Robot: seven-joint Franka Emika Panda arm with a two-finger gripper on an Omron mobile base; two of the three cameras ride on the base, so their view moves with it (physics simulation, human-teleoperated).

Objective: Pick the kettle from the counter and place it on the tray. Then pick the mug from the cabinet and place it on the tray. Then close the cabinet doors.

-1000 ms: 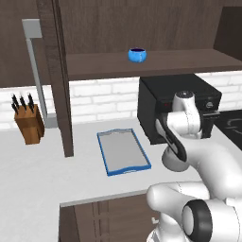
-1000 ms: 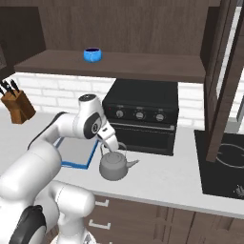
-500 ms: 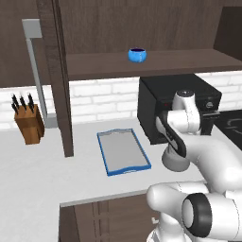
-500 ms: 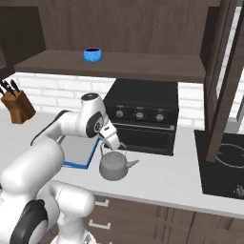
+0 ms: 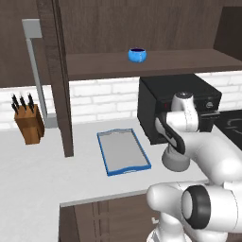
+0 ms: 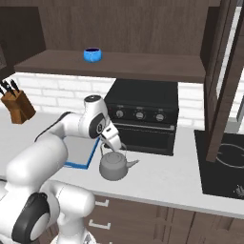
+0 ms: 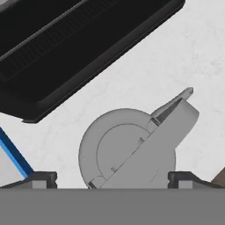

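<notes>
The grey metal kettle (image 6: pixel 114 167) stands on the light counter (image 6: pixel 162 183) in front of the black oven, just right of the blue-rimmed tray (image 5: pixel 124 152). My gripper (image 6: pixel 113 144) hangs open right above the kettle. In the hand view the fingertips (image 7: pixel 40 179) stand on either side of the kettle (image 7: pixel 127 154), whose arched handle runs slantwise between them. Nothing is held. The blue mug (image 5: pixel 137 55) sits on the shelf of the open cabinet (image 5: pixel 156 64). In the left base view my arm hides part of the kettle (image 5: pixel 176 161).
A black oven (image 6: pixel 141 116) stands close behind the kettle. A knife block (image 5: pixel 29 124) is at the far left. One open cabinet door (image 5: pixel 54 71) with a grey bar handle hangs left of the tray, another (image 6: pixel 224 71) at the right above a dark hob (image 6: pixel 224 162).
The hand has edged slightly to the right over the kettle. The jaws stay open, and the kettle, tray and mug have not moved.
</notes>
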